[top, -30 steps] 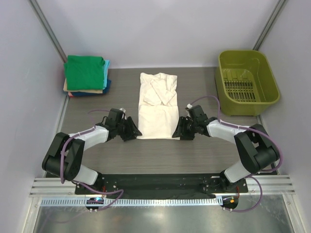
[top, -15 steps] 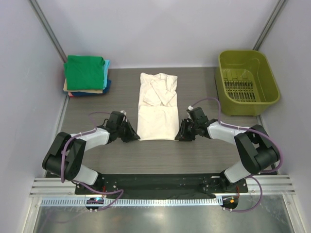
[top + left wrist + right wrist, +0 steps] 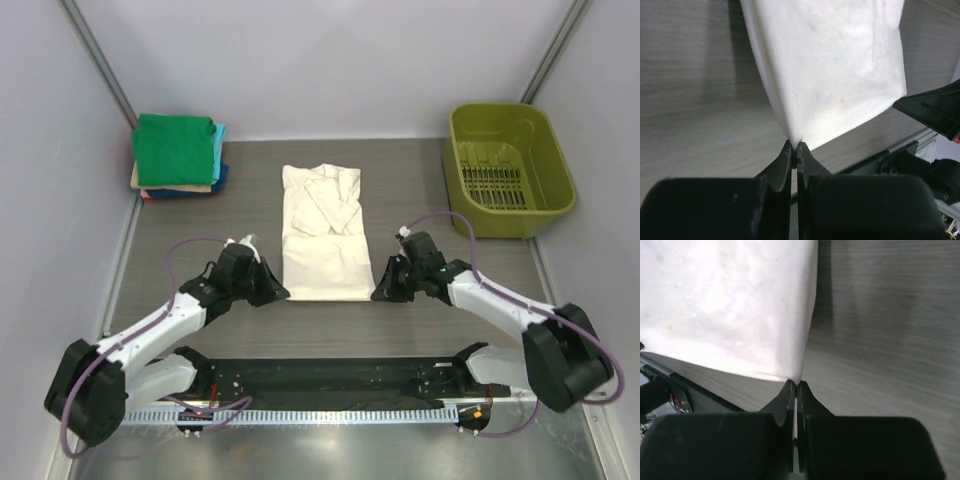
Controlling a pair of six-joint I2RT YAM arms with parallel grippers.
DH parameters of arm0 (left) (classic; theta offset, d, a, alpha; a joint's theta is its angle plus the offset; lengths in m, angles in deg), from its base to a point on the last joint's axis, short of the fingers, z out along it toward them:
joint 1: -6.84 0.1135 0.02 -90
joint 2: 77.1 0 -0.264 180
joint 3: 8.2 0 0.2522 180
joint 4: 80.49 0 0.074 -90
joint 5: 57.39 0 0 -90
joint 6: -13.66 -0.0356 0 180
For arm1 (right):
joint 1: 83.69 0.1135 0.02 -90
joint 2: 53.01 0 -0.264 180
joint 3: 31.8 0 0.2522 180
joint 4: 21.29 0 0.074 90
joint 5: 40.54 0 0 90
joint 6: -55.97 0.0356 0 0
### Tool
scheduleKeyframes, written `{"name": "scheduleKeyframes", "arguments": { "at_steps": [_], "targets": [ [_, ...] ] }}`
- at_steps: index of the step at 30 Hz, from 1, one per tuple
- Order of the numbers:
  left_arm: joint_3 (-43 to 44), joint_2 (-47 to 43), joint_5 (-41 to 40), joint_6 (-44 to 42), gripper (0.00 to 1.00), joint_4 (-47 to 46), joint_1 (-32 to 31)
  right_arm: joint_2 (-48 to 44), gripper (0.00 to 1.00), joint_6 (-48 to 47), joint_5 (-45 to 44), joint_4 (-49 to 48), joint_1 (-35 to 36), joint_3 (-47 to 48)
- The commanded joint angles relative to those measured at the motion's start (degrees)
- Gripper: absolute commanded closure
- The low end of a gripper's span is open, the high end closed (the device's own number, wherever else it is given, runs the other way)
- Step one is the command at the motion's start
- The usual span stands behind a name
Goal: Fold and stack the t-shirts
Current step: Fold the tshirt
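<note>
Cream cloth t-shirt (image 3: pixel 322 232) is lying in the middle of the grey wood-grain desk (image 3: pixel 200 225), its near hem lifted just off it. Its long axis is running straight away from the arm bases, with the sleeves tucked in at the far end and the hem at the near end.

Left end effector (image 3: pixel 279 293) is sitting at the near-left hem corner. Left wrist view is showing its jaws pressed together with the corner fabric nipped between the tips. Right end effector (image 3: pixel 377 293) is mirroring that at the near-right hem corner, jaws likewise closed on the corner cloth in its own wrist view.

Key geometry: the shirt is extending away from both end effectors toward the back wall. Each arm is covering its own side, neither is nearer. I'm reading the next move as both arms carrying the hem forward over the body toward the collar, in sync so the hem is staying straight. That fold would run across the short axis.

Stack of folded t-shirts with a green square on top (image 3: pixel 178 150) is sitting at the far-left corner, well apart from the cream one. Left arm is the nearer one for stacking. Olive-green plastic basket (image 3: pixel 462 185) is sitting far right, not involved.

Risk: both pinches are only at the very corner tips, so cloth could be slipping out if the arms pull apart.
</note>
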Motion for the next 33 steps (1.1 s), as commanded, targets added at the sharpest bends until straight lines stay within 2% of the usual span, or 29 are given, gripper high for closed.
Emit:
{"name": "scheduleKeyframes", "arguments": {
  "at_steps": [1, 5, 9, 14, 18, 21, 26, 28, 33],
  "targets": [
    [-0.21, -8.94, -5.04, 4.41, 1.0, 10.54, -3.79, -8.61, 0.99, 0.44, -1.79, 7.21, 1.14, -1.26],
    [0.66, -18.72, -8.56, 8.2, 1.0, 20.11, -8.18, -19.94, 0.99, 2.98, -3.02, 13.89, 3.6, -1.18],
    [3.65, -24.7, -9.53, 9.61, 1.0, 27.77, -10.12, -26.55, 0.99, 5.88, -5.3, 21.17, 7.02, 1.62],
    [12.85, -26.56, -13.11, 6.55, 1.0, 35.85, -10.3, -27.45, 0.99, 6.24, -8.29, 25.14, 8.44, 7.43],
    [19.64, -22.97, -19.1, 3.55, 1.0, 39.12, -10.22, -22.01, 0.99, 3.08, -13.82, 28.48, 8.35, 17.68],
    [23.77, -18.67, -22.44, 1.35, 1.0, 38.24, -10.22, -15.86, 0.99, -0.26, -19.27, 30.24, 7.83, 24.63],
    [30.98, -9.35, -25.61, -4.35, 1.0, 35.35, -8.64, -4.89, 0.99, -6.75, -17.8, 29.72, 2.39, 32.04],
    [34.32, -4.62, -24.92, -7.17, 1.0, 33.86, -6.89, -2.06, 0.99, -7.99, -17.18, 29.02, 0.8, 35.38],
    [37.23, 3.22, -13.59, -10.69, 1.0, 27.97, 4.27, 7.51, 0.99, -11.68, -13.66, 27.44, -2.89, 42.14]
  ]
}}
